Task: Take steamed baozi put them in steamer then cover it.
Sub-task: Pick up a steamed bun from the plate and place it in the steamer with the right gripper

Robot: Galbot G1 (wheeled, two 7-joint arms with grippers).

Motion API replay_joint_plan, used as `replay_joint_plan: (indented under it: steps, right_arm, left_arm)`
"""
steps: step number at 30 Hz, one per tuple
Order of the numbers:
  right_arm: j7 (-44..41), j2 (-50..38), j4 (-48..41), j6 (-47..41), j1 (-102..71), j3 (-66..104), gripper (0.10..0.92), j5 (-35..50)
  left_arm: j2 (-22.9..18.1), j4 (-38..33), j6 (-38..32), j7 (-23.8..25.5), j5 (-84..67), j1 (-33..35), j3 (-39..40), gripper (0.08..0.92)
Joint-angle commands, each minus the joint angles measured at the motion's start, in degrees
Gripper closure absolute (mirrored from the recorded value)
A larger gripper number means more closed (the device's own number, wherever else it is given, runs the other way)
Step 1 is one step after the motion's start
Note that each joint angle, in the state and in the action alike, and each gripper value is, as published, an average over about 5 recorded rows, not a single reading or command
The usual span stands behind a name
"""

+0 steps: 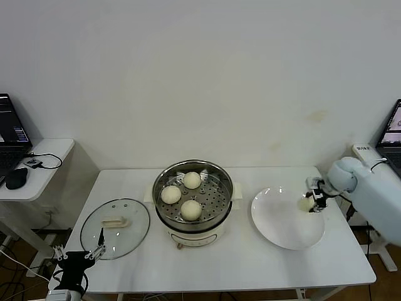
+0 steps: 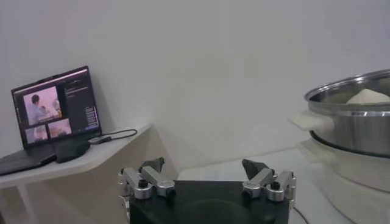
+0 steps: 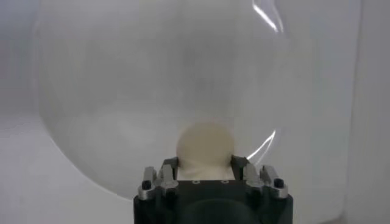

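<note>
The last bun, smooth, round and cream-white, is held just above the white plate with the right gripper closed around it. Judging by its softness, a gentle squeeze would suit while moving to the steamer, where three buns rest. The glass lid lies left; the left gripper waits open beside it.

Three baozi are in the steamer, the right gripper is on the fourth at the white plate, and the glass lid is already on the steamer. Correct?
Not quite: the cover isn't on the steamer; the head view shows it lying on the table to the steamer's left. The rest holds: three baozi sit inside, and the right gripper grips the fourth baozi at the white plate.
</note>
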Motion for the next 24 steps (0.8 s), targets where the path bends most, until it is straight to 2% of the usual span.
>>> replay_joint_plan:
  steps: [1, 9, 19, 24]
  right_arm:
    - [0.13, -4.41, 16.09, -6.74, 21.3, -15.43, 0.466, 15.41]
    - [4.67, 3.79, 22.09, -15.64, 40.83, -29.88, 0.459, 30.74]
    - [13.39, 15.27, 22.16, -24.56, 37.89, -32.85, 0.449, 45.1]
    - [17.13, 19.96, 19.1, -26.57, 34.12, -34.09, 0.448, 45.6]
  left_arm:
    - [0.13, -0.18, 0.11, 0.08, -0.03, -0.21, 0.07, 0.177]
    - [0.01, -0.04, -0.02, 0.07, -0.09, -0.72, 0.56, 0.177]
    - [-0.92, -0.73, -0.04, -0.02, 0.02, -1.08, 0.92, 0.177]
    - [-1.03, -0.94, -0.05, -0.05, -0.14, -1.1, 0.78, 0.177]
